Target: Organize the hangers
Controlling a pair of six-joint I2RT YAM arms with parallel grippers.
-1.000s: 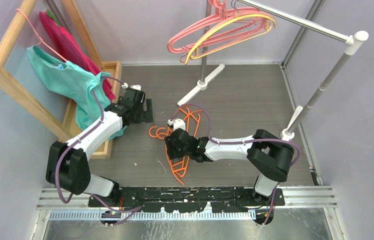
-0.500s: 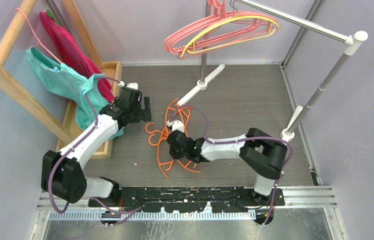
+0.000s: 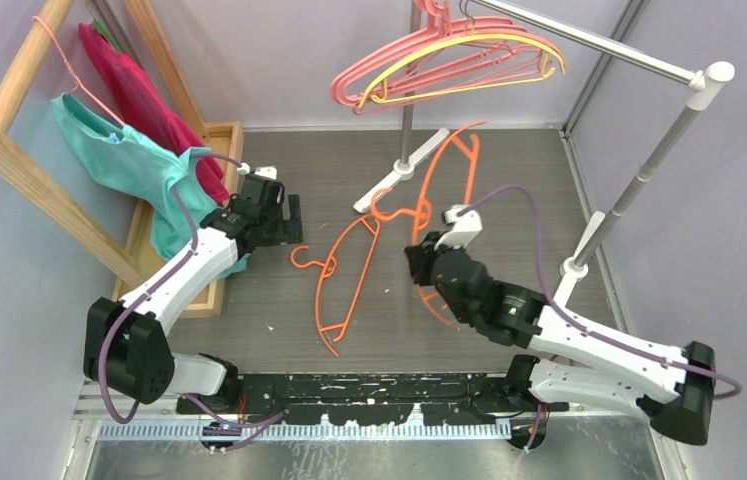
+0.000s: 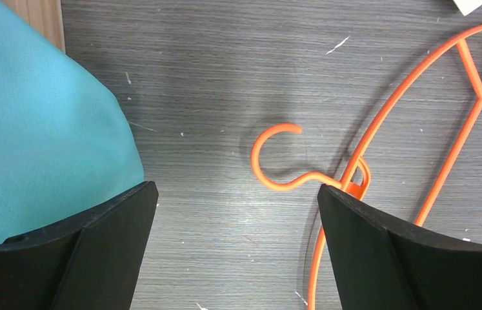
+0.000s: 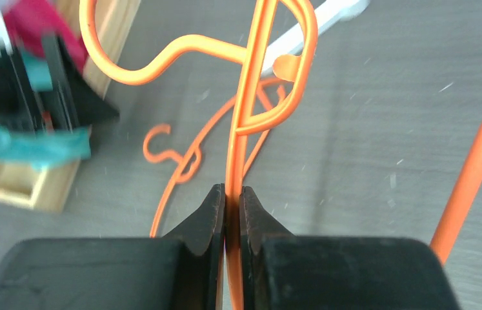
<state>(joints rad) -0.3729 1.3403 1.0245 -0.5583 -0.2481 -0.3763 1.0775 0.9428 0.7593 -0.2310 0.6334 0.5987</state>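
My right gripper [image 5: 231, 190] is shut on the thin rod of an orange hanger [image 5: 249, 97], holding it off the floor with its hook toward the left. From above, that gripper [image 3: 417, 262] is right of centre and the held hanger [image 3: 472, 135] slants up toward the rail. A second orange hanger [image 3: 327, 262] lies flat on the floor. Its hook [image 4: 255, 158] lies on the floor ahead of the fingers of my open left gripper [image 4: 235, 187], which hovers beside the teal cloth [image 4: 38, 129]. Pink and yellow hangers [image 3: 419, 50] hang on the metal rail [image 3: 599, 45].
A wooden rack [image 3: 9, 150] at the left carries teal cloth [image 3: 129, 160] on a thin pink hanger and red cloth [image 3: 139, 90]. The rail's white foot [image 3: 404, 170] and slanted pole [image 3: 639, 180] stand on the grey floor. Walls close in both sides.
My right gripper shut on one orange hanger, then lifted it up and to the right off the pile. The other orange hanger stayed on the floor. The left arm barely moved.
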